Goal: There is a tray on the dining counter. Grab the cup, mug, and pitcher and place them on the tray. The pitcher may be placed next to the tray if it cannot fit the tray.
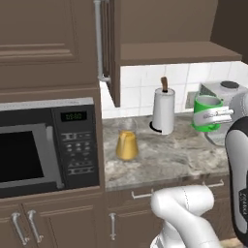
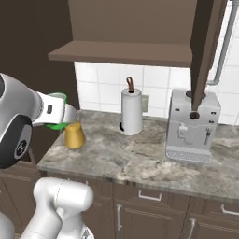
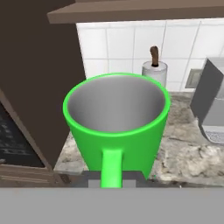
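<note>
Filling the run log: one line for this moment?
gripper: shut on bright green mug | mug: lifted above stone worktop | amber glass pitcher: on worktop

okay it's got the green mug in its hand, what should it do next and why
Probably carry the mug away from this worktop toward the tray. The gripper is shut on the mug's handle and holds it above the stone, while the pitcher waits beside the microwave.

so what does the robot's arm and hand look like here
The arm is glossy white, built of rounded tubular links, with dark grey to black joint sections; one carries a small round marking. The hand is a pale grey-white block. No cables show.
</note>
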Robot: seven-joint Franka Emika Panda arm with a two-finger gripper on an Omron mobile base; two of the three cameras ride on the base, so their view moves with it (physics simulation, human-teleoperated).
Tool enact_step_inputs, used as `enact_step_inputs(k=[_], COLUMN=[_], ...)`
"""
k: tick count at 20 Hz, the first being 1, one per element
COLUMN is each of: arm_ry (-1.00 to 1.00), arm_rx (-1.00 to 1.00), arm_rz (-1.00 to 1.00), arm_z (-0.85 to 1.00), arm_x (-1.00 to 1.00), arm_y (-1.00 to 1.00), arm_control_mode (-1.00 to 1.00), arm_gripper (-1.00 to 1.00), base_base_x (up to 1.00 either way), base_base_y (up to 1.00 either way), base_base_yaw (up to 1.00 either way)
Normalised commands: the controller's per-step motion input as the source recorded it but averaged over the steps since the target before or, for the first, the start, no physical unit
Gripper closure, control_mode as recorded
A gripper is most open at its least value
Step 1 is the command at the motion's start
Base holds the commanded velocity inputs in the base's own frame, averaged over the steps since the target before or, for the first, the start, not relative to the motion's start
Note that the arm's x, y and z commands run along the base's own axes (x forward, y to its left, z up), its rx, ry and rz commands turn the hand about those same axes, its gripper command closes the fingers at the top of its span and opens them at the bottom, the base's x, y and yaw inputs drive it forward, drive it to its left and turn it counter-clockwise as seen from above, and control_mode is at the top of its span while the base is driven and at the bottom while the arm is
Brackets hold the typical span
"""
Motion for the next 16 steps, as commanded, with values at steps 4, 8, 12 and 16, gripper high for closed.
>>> enact_step_inputs(k=[4, 8, 12, 16], arm_ry=[0.00, 0.00, 0.00, 0.00], arm_rx=[0.00, 0.00, 0.00, 0.00], arm_rz=[0.00, 0.00, 0.00, 0.00], arm_z=[0.00, 0.00, 0.00, 0.00], arm_x=[0.00, 0.00, 0.00, 0.00], arm_y=[0.00, 0.00, 0.00, 0.00], arm_control_mode=[1.00, 1.00, 1.00, 1.00], arm_gripper=[1.00, 1.00, 1.00, 1.00], base_base_x=[-1.00, -0.65, -0.32, -0.32], base_base_y=[-0.46, -0.22, -0.04, 0.26], base_base_yaw=[0.12, 0.46, 0.69, 0.85])
